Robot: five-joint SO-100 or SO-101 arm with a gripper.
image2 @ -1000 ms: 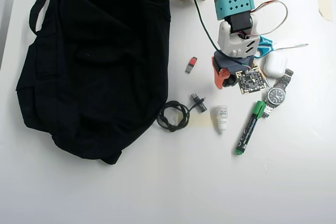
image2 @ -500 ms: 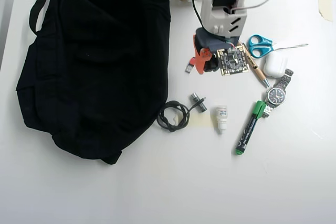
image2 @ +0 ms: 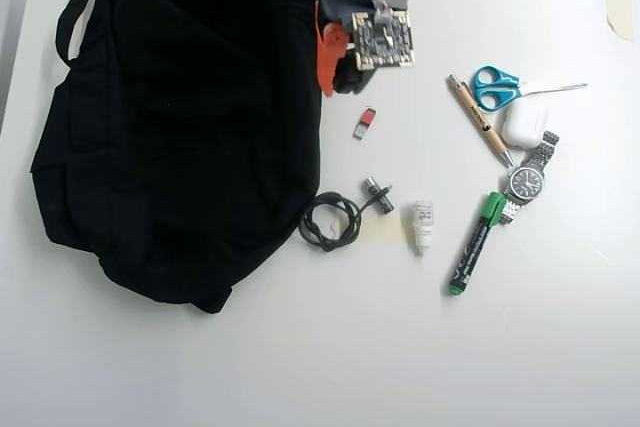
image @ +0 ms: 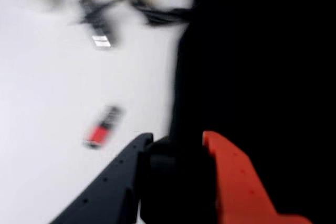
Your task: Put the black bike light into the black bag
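My gripper [image2: 337, 80] hovers at the right edge of the black bag [image2: 180, 117], near the top of the overhead view. Its orange finger [image2: 325, 52] lies over the bag's fabric. In the wrist view the gripper [image: 176, 142] is shut on the black bike light [image: 176, 182], a dark lump wedged between the black finger and the orange one. The bag [image: 262, 77] fills the right half of that blurred view. In the overhead view the light shows only as a dark shape [image2: 349, 78] under the gripper.
A small red-and-black stick [image2: 364, 123] lies just below the gripper. A coiled black cable [image2: 330, 220] with a plug sits by the bag's lower right. To the right lie a white bottle [image2: 422, 224], green marker [image2: 475, 244], watch [image2: 525, 184], earbud case [image2: 524, 125], pen [image2: 480, 119] and scissors [image2: 495, 87].
The arm has swung left and toward the top of the overhead view, carrying the held black lump from beside the watch and scissors to the bag's right edge.
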